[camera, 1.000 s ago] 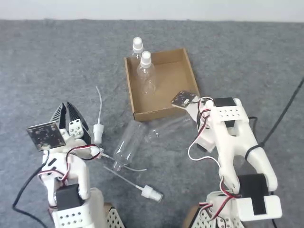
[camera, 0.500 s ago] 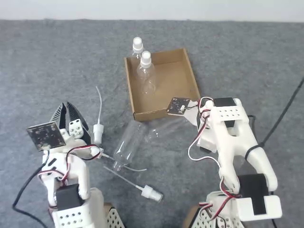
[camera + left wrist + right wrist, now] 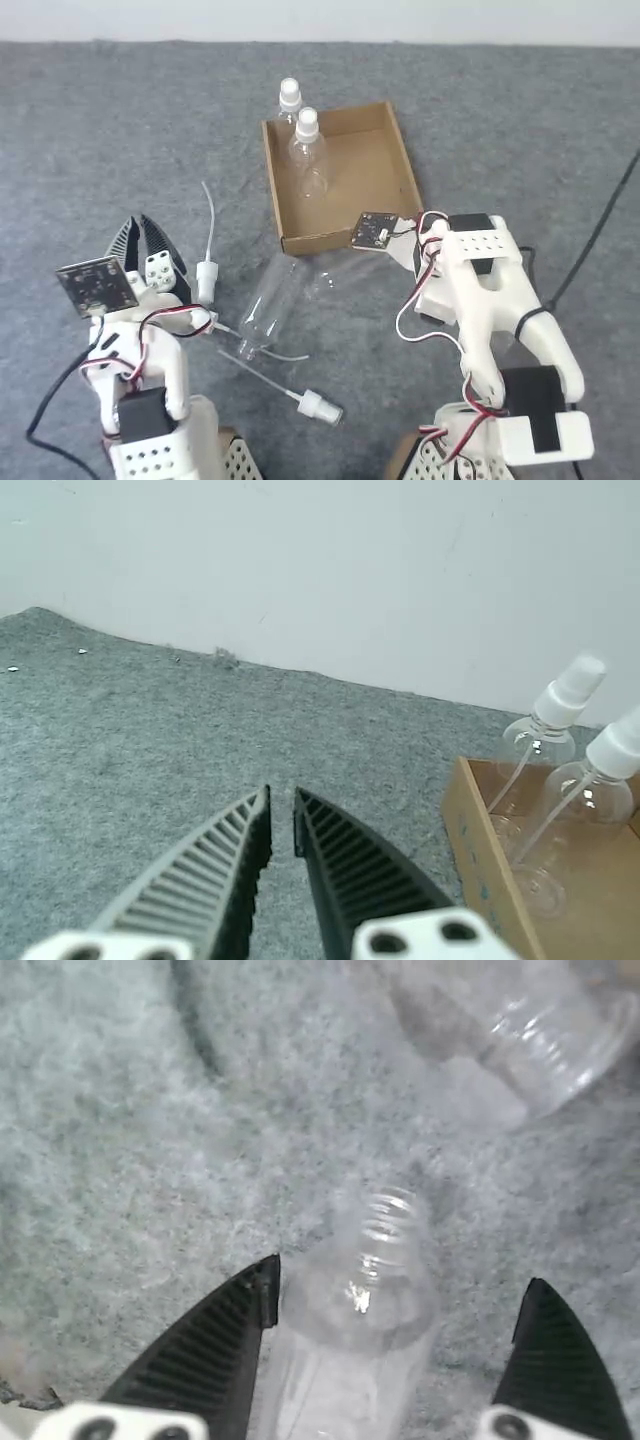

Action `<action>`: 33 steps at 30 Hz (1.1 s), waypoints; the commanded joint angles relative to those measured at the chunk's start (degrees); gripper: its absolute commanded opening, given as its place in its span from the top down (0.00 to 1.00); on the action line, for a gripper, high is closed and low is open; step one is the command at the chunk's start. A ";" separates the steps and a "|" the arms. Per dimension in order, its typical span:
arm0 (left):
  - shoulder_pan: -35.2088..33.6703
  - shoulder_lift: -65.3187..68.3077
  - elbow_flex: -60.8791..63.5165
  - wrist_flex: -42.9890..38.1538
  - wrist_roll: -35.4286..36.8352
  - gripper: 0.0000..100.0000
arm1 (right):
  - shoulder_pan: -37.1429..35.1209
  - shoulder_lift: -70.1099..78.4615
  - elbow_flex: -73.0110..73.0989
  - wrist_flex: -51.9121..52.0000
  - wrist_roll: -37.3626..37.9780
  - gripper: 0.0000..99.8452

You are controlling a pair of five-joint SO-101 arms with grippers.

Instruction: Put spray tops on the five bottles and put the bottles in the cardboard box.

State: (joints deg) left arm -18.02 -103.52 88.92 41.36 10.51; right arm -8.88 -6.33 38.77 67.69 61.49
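The cardboard box (image 3: 385, 165) lies at the middle back. Two capped bottles stand upright at its far left, one (image 3: 310, 150) in front of the other (image 3: 290, 97); they also show as bottles (image 3: 585, 800) (image 3: 540, 745) in the left wrist view. An uncapped clear bottle (image 3: 360, 1320) lies on the carpet between the fingers of my open right gripper (image 3: 400, 1280). A second uncapped bottle (image 3: 265, 305) lies left of it. Loose spray tops (image 3: 207, 275) (image 3: 322, 406) lie nearby. My left gripper (image 3: 282, 805) is shut and empty, raised over the carpet at the front left.
Grey carpet (image 3: 120, 130) covers the table, with free room at the left and far right. A white wall (image 3: 300, 560) rises behind. A black cable (image 3: 600, 230) runs along the right side. The second bottle's closed base (image 3: 545, 1035) lies just beyond my right gripper.
My right arm's wrist has moved a little downward, nearer the lying bottle. The left arm has kept still.
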 commanded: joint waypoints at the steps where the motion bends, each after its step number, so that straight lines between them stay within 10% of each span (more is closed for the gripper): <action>1: -0.26 -0.44 -0.48 -1.85 0.18 0.96 | 0.40 -0.75 -0.44 -0.75 0.44 0.68; 33: -0.26 -0.44 -0.48 -1.85 0.18 0.96 | -4.09 -17.89 -0.44 14.73 -11.52 0.88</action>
State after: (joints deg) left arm -18.02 -103.52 88.92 41.36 10.51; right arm -10.02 -15.91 39.82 78.95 53.67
